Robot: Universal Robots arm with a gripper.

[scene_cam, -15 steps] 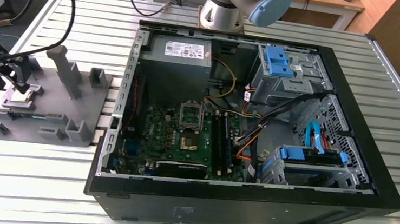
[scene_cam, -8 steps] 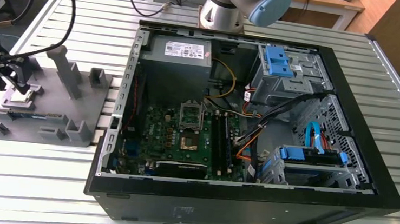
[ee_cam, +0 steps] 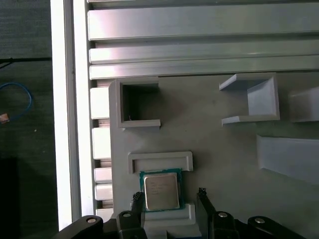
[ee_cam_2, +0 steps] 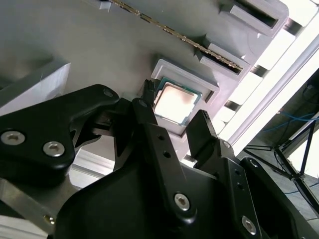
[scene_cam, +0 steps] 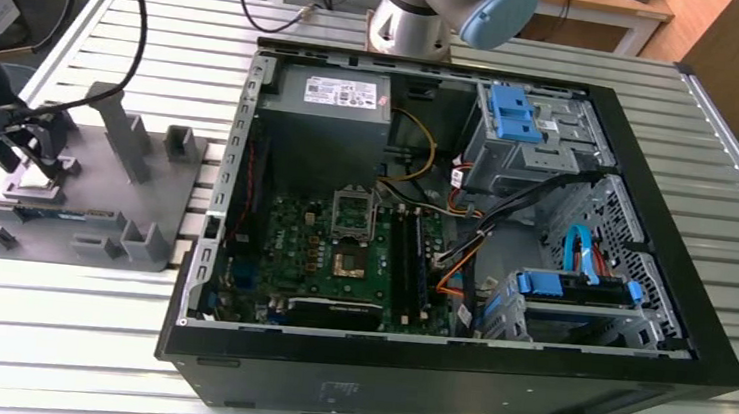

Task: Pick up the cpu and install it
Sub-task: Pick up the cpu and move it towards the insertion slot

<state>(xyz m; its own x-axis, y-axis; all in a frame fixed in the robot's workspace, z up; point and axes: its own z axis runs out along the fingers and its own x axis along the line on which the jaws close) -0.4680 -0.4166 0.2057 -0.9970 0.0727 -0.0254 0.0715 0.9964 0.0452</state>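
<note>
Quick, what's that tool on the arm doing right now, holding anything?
Tool: open, holding nothing, straddling the cpu that sits in the grey holder.

Open computer case, grey holder beside it, slatted table

The arm has its thick grey base at the back of the exterior view. Its gripper hangs low at the exterior view's left and points down. In both wrist views the two black fingers are spread apart. The tips are level with each other, with a wide gap between them.
</note>
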